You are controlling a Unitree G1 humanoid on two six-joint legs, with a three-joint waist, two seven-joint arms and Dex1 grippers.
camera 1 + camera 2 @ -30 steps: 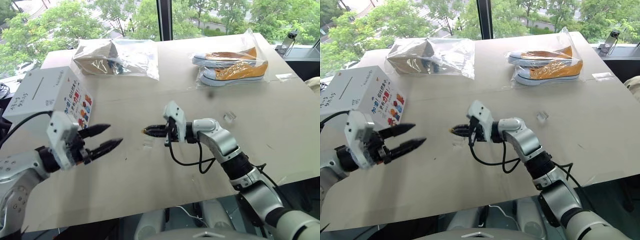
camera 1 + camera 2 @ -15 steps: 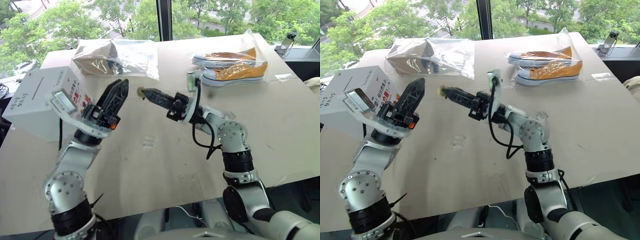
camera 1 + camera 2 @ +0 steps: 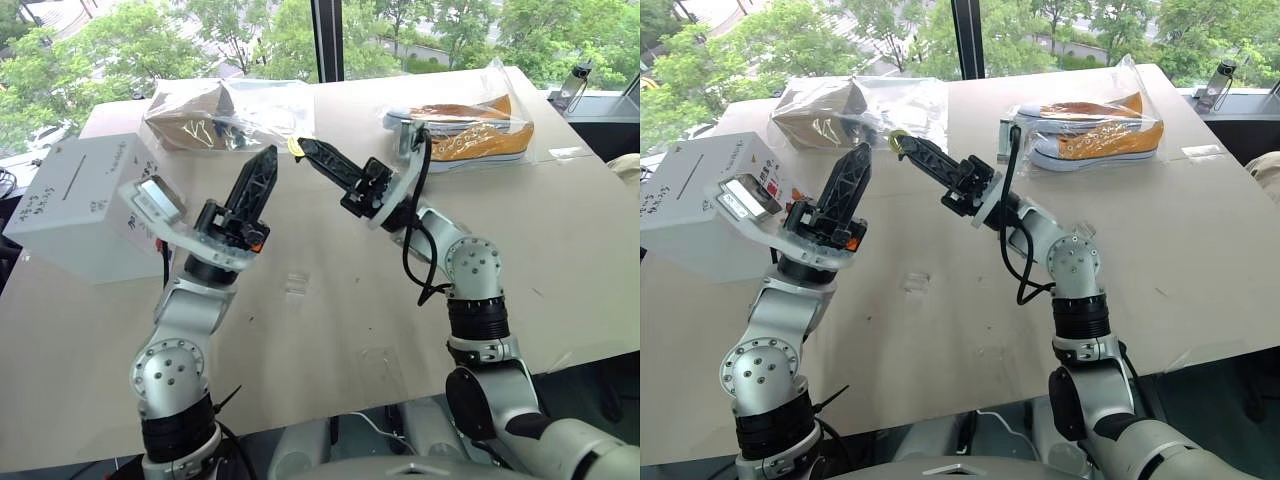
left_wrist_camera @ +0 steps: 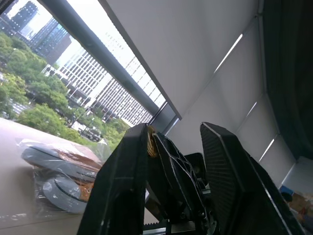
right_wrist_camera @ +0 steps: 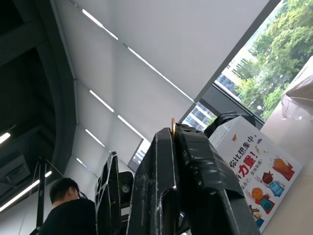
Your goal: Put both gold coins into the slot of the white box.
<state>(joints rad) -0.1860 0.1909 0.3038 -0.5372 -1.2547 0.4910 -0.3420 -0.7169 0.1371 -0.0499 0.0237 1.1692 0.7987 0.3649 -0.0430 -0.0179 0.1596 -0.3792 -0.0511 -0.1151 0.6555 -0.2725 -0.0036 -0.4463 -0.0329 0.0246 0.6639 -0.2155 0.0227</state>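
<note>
My right gripper (image 3: 303,150) is raised over the table's middle, pointing up and to the left. It is shut on a gold coin (image 3: 897,140), whose thin edge sticks out between the fingertips (image 5: 172,126). My left gripper (image 3: 266,160) is raised just left of it and also points up. In the left wrist view its fingers (image 4: 122,196) stand apart, and the right gripper's tip with the coin (image 4: 150,141) shows in the gap between them. The white box (image 3: 70,215) stands at the table's left edge, with its dark slot (image 3: 75,177) on top.
Two clear bags lie at the back: a brown cardboard box on the left and orange sneakers (image 3: 465,135) on the right. A small clear case (image 3: 295,283) lies on the table below the grippers, and another (image 3: 1083,232) is near the right arm. A person (image 5: 68,210) stands behind.
Both arms rose from near the table and turned to point upward. The two grippers drew close together. The left gripper's fingers narrowed. The right gripper kept hold of the coin.
</note>
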